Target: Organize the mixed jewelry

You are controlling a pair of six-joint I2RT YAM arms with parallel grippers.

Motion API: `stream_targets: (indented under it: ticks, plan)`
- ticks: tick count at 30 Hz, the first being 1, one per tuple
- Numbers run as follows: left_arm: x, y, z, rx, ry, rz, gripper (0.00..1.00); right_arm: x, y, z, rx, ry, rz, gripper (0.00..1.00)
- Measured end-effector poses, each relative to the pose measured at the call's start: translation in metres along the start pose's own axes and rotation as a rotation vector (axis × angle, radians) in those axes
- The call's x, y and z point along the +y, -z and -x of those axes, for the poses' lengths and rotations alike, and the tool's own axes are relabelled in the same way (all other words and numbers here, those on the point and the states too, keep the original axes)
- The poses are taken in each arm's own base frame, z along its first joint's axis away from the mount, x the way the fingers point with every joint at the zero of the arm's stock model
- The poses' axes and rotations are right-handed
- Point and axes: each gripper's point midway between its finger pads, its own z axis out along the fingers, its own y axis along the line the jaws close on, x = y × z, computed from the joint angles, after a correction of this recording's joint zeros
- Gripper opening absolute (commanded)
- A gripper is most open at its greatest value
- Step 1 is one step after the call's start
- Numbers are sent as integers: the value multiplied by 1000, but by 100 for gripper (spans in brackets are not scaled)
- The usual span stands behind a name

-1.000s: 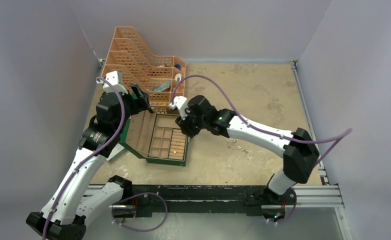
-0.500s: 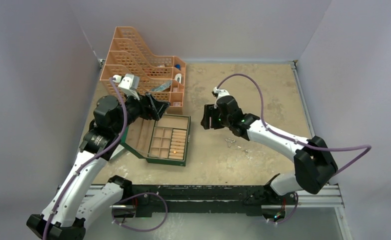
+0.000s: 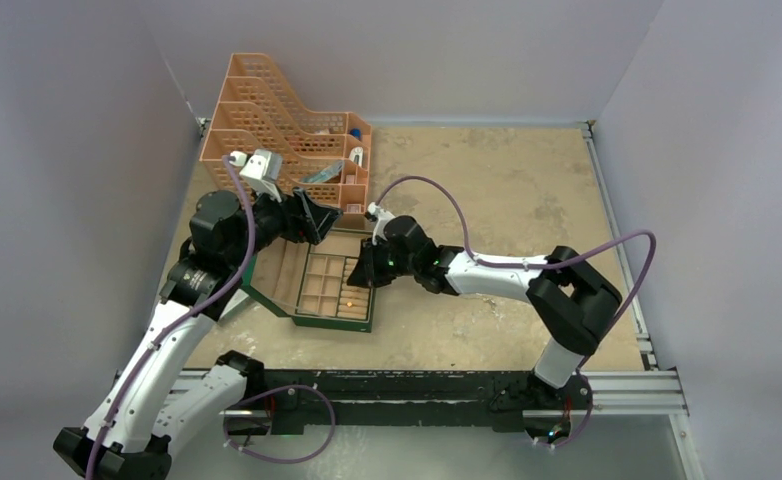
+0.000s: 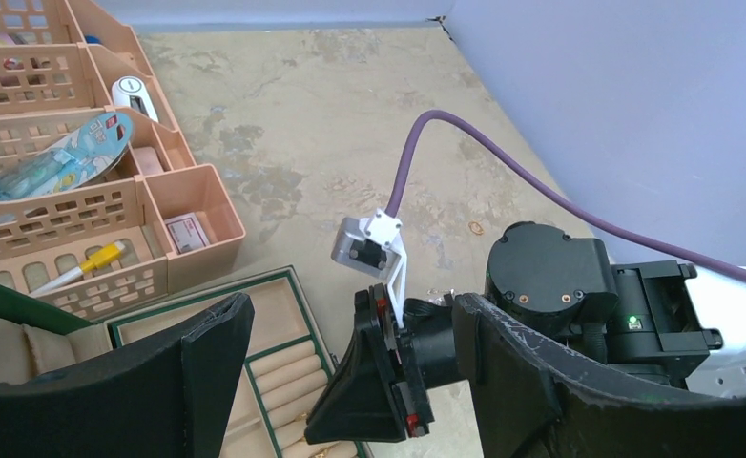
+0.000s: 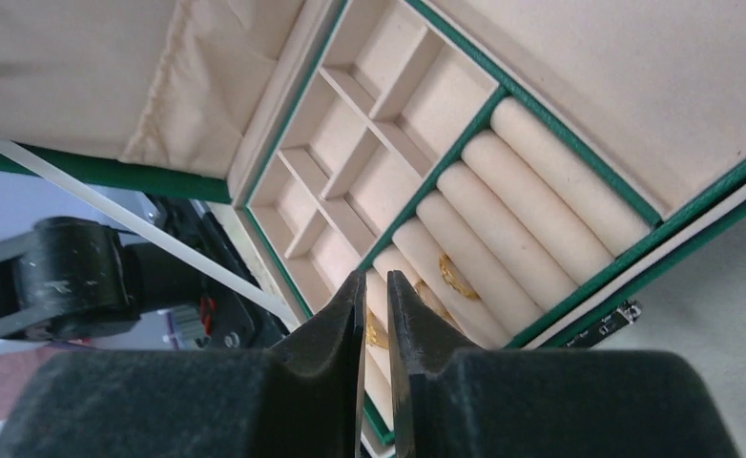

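Note:
The open green jewelry box (image 3: 322, 318) lies in front of the left arm, with a gold ring (image 3: 347, 298) in its cream rolls. My right gripper (image 3: 359, 275) hovers over those rolls. In the right wrist view the box rim (image 5: 636, 246) and gold rings (image 5: 455, 277) show. The right gripper (image 5: 371, 281) has its jaws almost together, with a gold ring (image 5: 374, 329) in the narrow slit. My left gripper (image 4: 345, 310) is wide open and empty above the box's far edge. A copper ring (image 4: 475, 227) and small silvery pieces (image 4: 436, 301) lie on the table.
A peach mesh organizer (image 3: 267, 110) stands at the back left, holding small items and a white marked block (image 4: 186, 232). The box lid leans open to the left. Grey walls enclose the table on three sides.
My right gripper swung from the box out to the table's middle and is back over the box's ring rolls. My left gripper turned toward the box and has stayed there.

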Motion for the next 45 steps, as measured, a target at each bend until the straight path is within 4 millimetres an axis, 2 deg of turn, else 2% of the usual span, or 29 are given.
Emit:
stream_targets:
  ticks: [9, 19, 36, 42, 44, 45]
  plan:
    - [5, -3, -6, 23, 10, 19, 76, 7, -3, 14, -50, -44, 40, 17]
    - [10, -4, -9, 32, 15, 46, 76, -5, -12, 3, -15, -60, 13, 17]
    - [13, -5, -9, 31, 16, 61, 75, -17, -19, -4, 0, -70, -20, 16]
    - [15, -6, -10, 34, 18, 66, 75, -14, -19, -3, 3, -68, -11, 23]
    - [15, -6, -9, 33, 17, 67, 75, -12, -18, -2, 3, -67, -7, 31]
    - [15, -6, -9, 33, 17, 67, 75, -10, -17, 0, 1, -66, -5, 38]
